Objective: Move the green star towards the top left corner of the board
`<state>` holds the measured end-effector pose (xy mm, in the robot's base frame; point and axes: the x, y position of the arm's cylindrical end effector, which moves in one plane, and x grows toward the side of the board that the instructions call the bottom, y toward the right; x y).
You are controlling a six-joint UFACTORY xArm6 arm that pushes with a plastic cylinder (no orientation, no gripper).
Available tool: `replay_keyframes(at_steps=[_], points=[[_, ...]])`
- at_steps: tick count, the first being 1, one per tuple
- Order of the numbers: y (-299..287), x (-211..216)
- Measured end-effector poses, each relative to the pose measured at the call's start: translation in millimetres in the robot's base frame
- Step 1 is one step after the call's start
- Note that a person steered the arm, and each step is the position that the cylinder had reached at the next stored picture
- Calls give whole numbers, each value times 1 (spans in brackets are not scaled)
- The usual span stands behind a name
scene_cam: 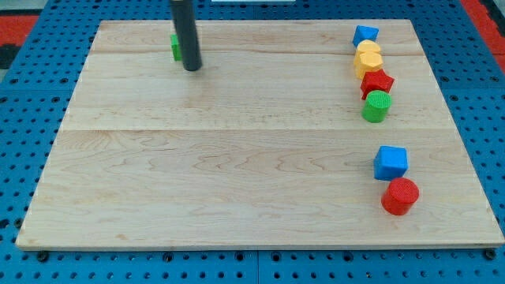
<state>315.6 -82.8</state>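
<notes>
A green block (pixel 174 47), mostly hidden behind my rod, lies near the board's top edge, left of centre; its shape cannot be made out. My tip (pixel 192 68) rests on the board just right of and slightly below this block, touching or nearly touching it. The rod rises straight up out of the view's top.
On the wooden board (pixel 237 173), a column at the view's right holds a blue block (pixel 364 35), two yellow blocks (pixel 368 57), a red star (pixel 377 80) and a green cylinder (pixel 376 106). Lower right lie a blue cube (pixel 390 162) and a red cylinder (pixel 400 196).
</notes>
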Motion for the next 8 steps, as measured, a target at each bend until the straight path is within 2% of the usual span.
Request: replay_keyframes(at_steps=[1, 2, 3, 4, 6, 7, 8], points=[[-15, -40], [-72, -56], [-105, -57], [-78, -53], [-69, -45], [-25, -25], [-7, -24]])
